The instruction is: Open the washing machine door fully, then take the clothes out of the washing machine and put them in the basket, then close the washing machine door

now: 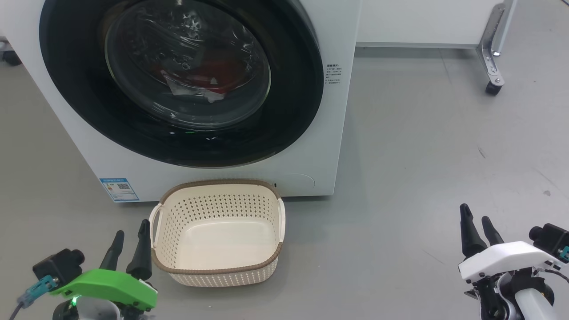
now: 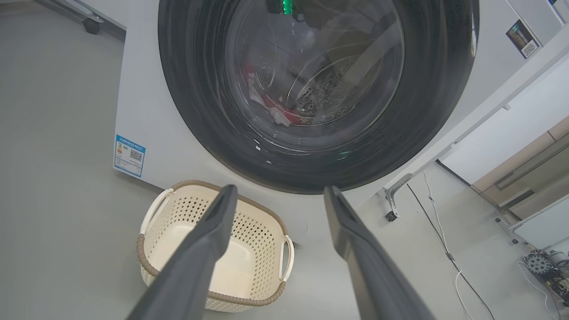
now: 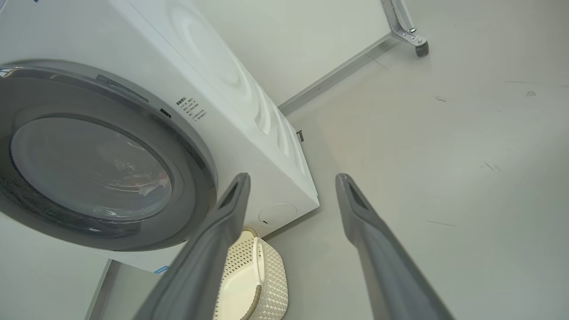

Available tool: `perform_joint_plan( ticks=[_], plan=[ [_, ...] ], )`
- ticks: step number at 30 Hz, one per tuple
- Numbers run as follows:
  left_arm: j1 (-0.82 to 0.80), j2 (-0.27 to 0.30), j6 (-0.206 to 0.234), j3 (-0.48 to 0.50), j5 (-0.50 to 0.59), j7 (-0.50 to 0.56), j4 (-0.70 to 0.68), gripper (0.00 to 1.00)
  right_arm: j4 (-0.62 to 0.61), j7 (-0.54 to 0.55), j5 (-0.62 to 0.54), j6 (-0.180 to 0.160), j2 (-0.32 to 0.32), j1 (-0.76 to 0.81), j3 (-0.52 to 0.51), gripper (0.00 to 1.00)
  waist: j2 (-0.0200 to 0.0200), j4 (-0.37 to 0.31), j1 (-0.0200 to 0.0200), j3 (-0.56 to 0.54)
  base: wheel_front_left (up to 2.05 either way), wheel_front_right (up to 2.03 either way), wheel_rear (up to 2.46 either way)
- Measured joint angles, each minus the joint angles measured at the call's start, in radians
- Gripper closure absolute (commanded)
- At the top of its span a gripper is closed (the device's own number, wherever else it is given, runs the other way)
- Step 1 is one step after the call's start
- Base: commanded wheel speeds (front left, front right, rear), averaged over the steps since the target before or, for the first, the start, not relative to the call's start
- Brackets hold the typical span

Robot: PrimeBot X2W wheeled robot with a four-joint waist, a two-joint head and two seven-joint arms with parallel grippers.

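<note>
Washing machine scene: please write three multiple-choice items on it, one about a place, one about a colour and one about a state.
1. Where is the basket?
A. on the floor, before the machine
B. in the drum
C. on top of the machine

2. What colour are the clothes behind the door?
A. blue
B. red with white
C. yellow

3. How is the door?
A. wide open
B. shut
C. removed

Answers:
1 A, it stands on the floor just below the door.
2 B, red fabric with white patches shows through the door.
3 B, its black rim lies flat against the machine front.
</note>
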Motion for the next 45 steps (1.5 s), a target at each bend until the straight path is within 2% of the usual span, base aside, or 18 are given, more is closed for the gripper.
perform_joint_plan(
  ticks=[14,45],
  plan=[
    [-0.002,0.01,0.045,-0.052,0.162,-0.043,0.012,0.0,0.013,-0.044,-0.155,-0.026,-0.008,-0.008,0.049,0.0,0.0,0.005,0.0,-0.009,0.0,0.0,0.0],
    [-0.021,0.022,0.125,-0.13,0.476,-0.146,0.053,0.0,0.044,-0.142,-0.509,-0.052,-0.02,-0.021,0.132,0.0,0.0,0.007,0.0,-0.024,0.0,0.0,0.0]
  ],
)
